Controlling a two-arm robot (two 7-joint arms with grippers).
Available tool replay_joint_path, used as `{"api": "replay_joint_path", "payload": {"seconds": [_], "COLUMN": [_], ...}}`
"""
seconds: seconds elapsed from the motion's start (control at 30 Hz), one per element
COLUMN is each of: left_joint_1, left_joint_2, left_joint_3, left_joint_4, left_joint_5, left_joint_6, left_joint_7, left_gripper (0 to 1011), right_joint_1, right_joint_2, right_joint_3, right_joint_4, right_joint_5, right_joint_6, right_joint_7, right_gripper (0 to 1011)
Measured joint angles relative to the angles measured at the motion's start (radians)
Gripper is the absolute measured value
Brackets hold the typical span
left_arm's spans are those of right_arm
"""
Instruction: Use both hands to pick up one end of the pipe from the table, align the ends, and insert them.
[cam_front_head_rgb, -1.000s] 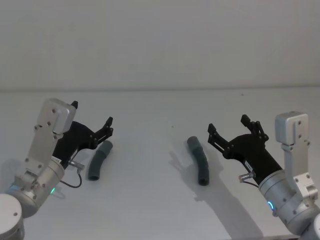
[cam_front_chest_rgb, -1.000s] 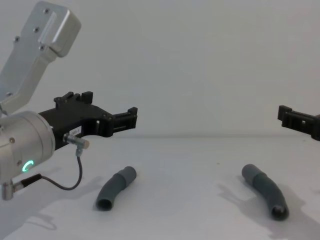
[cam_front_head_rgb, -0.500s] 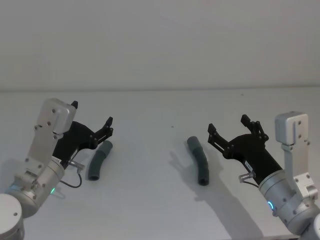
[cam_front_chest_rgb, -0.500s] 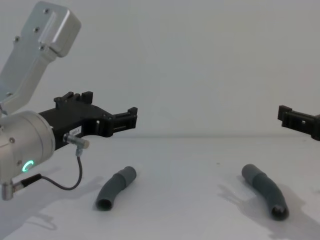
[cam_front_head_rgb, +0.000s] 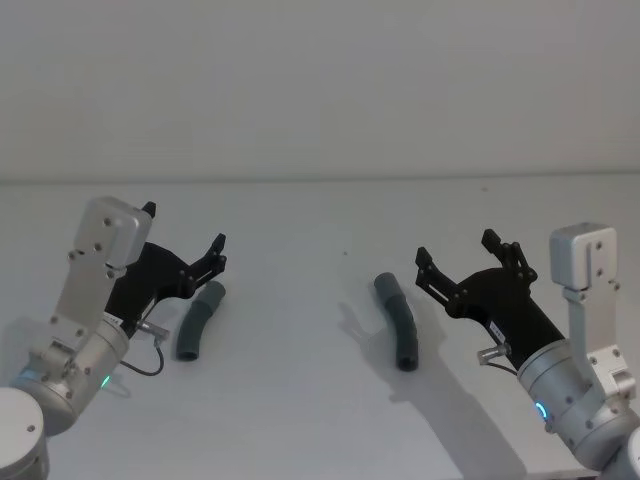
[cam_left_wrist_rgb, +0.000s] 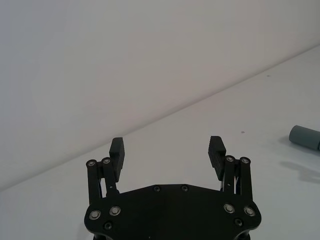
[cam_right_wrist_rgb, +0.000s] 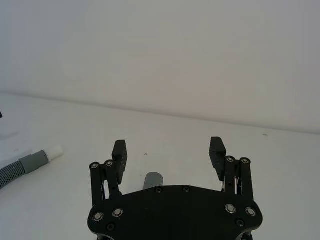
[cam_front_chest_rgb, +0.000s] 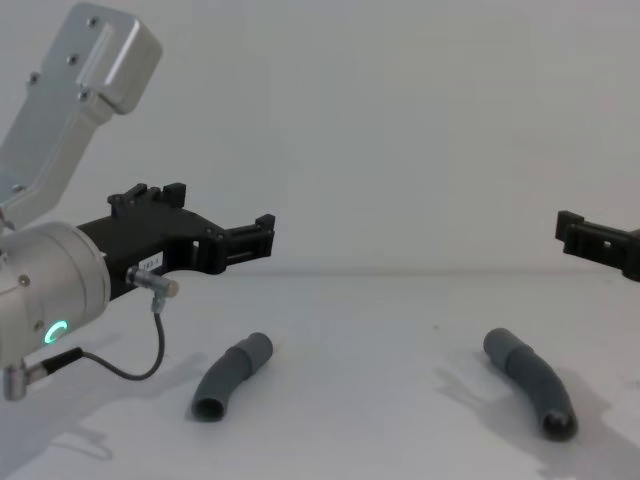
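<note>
Bare lab setup: plain white table (cam_front_head_rgb: 300, 420), blank wall (cam_front_head_rgb: 320, 80)

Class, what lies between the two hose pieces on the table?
Nothing: the table is bare between the left hose piece and the right hose piece, as the head view shows.

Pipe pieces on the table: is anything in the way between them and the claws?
Nothing visible blocks them. The left claw hangs open above the table near the left pipe piece. The right claw hangs open near the right pipe piece. Bare table lies between the two pieces.
</note>
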Motion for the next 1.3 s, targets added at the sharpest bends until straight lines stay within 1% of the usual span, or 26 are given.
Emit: {"api": "replay_joint_path", "payload": {"seconds": [0.63,0.8,0.9,1.03,1.13,1.17,1.2,1.27,1.3], "left_joint_1": [0.0,-0.006,-0.01,-0.019,-0.024,-0.024,-0.026,-0.028,-0.03], "left_joint_2": [-0.001,-0.013,-0.023,-0.047,-0.067,-0.067,-0.077,-0.084,-0.092], "left_joint_3": [0.0,0.001,0.002,0.004,0.004,0.004,0.004,0.004,0.004], "left_joint_4": [0.0,0.007,0.011,0.02,0.026,0.026,0.028,0.029,0.03], "left_joint_5": [0.0,-0.001,-0.004,-0.014,-0.023,-0.023,-0.026,-0.03,-0.033], "left_joint_6": [0.0,0.011,0.027,0.068,0.113,0.113,0.132,0.152,0.176], "left_joint_7": [0.0,0.0,0.001,0.008,0.017,0.017,0.022,0.027,0.033], "left_gripper": [1001,1001,1001,1001,1001,1001,1001,1001,1001], "right_joint_1": [0.0,0.0,0.0,0.0,0.0,0.0,0.0,0.0,0.0], "right_joint_2": [0.0,0.0,0.0,0.0,0.0,0.0,0.0,0.0,0.0], "right_joint_3": [0.0,0.0,0.0,0.0,0.0,0.0,0.0,0.0,0.0], "right_joint_4": [0.0,0.0,0.0,0.0,0.0,0.0,0.0,0.0,0.0], "right_joint_5": [0.0,0.0,0.0,0.0,0.0,0.0,0.0,0.0,0.0], "right_joint_6": [0.0,0.0,0.0,0.0,0.0,0.0,0.0,0.0,0.0], "right_joint_7": [0.0,0.0,0.0,0.0,0.0,0.0,0.0,0.0,0.0], "right_gripper": [1000,1000,1000,1000,1000,1000,999,1000,1000]}}
